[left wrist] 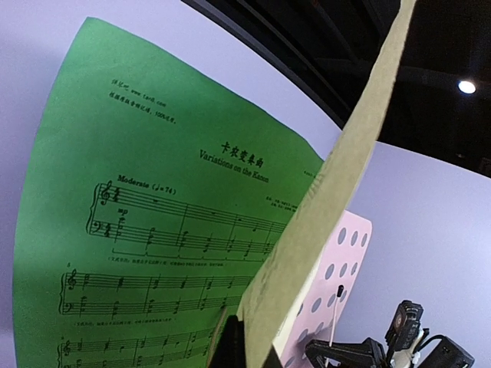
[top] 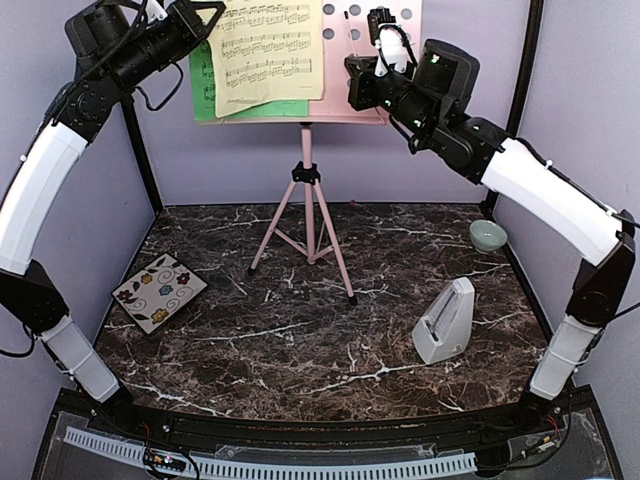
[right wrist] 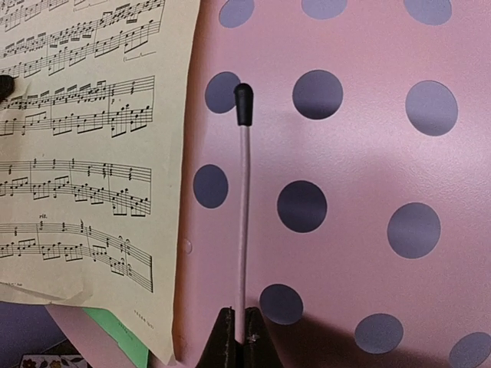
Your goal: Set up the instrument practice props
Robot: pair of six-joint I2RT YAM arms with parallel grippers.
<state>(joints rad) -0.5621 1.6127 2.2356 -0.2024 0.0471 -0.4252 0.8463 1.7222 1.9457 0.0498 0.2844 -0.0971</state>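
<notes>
Two sheets are leaning on the desk of the pink tripod music stand (top: 308, 190). The pale yellow music sheet (top: 268, 50) is covering most of the green music sheet (left wrist: 153, 192), leaving only its left and bottom margins showing from above. The overhead frame is cutting off the desk's top edge and the tip of the left gripper (left wrist: 236, 341). Its wrist view is showing it pinching the yellow sheet, with a dark finger visible on each side of the paper. The right gripper (right wrist: 236, 341) is clamping narrowly on the stand's thin page-retainer wire (right wrist: 244, 215), just right of the yellow sheet. The small light-grey pyramid metronome (top: 445, 320) is standing upright on the tabletop (top: 300, 350), well apart from both grippers.
</notes>
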